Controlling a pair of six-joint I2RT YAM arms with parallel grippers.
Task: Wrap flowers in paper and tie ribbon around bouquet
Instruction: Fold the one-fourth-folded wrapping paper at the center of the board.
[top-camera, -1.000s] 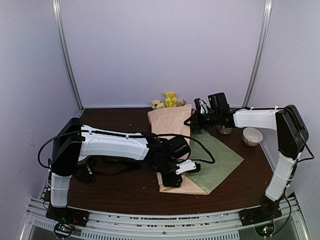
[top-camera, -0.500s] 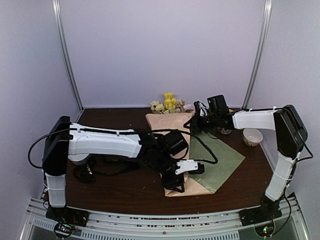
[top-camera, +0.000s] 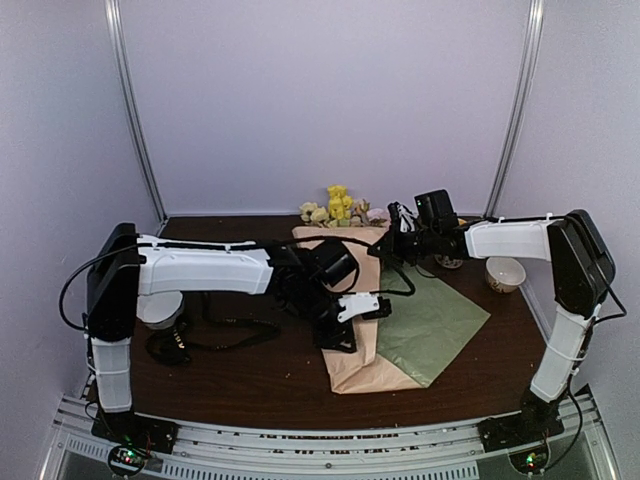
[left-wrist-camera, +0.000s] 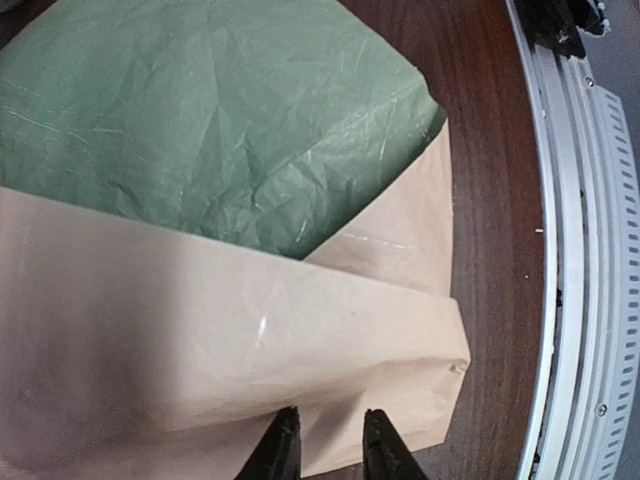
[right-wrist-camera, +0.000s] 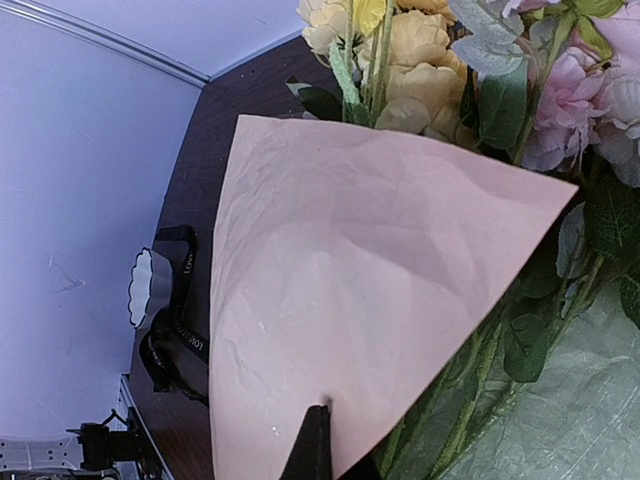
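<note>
The paper lies mid-table, its tan flap (top-camera: 352, 300) folded over the green side (top-camera: 432, 318). The flowers (top-camera: 340, 207) stick out of its far end, yellow and pink blossoms (right-wrist-camera: 420, 45) with green stems beneath the flap. My right gripper (right-wrist-camera: 322, 412) is shut on the tan flap's edge (right-wrist-camera: 330, 280) near the blossoms. My left gripper (left-wrist-camera: 328, 450) hovers over the folded near end (left-wrist-camera: 300, 350), jaws a narrow gap apart with the paper's fold showing between them. The black ribbon (top-camera: 178, 345) lies loose on the left; its lettering shows in the right wrist view (right-wrist-camera: 178, 325).
A white scalloped cup (top-camera: 160, 310) stands by the left arm beside the ribbon. A mug (top-camera: 449, 260) and a cream bowl (top-camera: 505, 272) sit at the right rear. The metal rail (left-wrist-camera: 570, 300) marks the near table edge, close to the paper's end.
My left gripper moved back and up over the paper's near end, widening then narrowing its jaws. The blossoms show more above the flap. The right gripper kept its pinch.
</note>
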